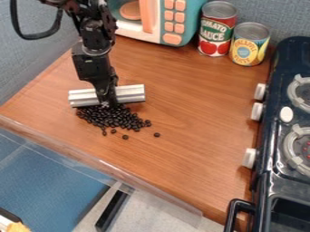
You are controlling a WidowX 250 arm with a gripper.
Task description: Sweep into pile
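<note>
The single view looks steeply down from above, facing the wood-grain countertop (194, 122) beside the toy stove (273, 136), near enough to crop that stove.

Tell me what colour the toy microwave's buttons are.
The buttons are peach-orange, seen best in the camera view.

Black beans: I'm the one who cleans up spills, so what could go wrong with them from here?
A push toward the clear strip along the counter's edge might send beans rolling against it. The silver bar, gripped near its middle by the tool, could twist and scatter them. The stray bean right of the pile may get missed.
</note>
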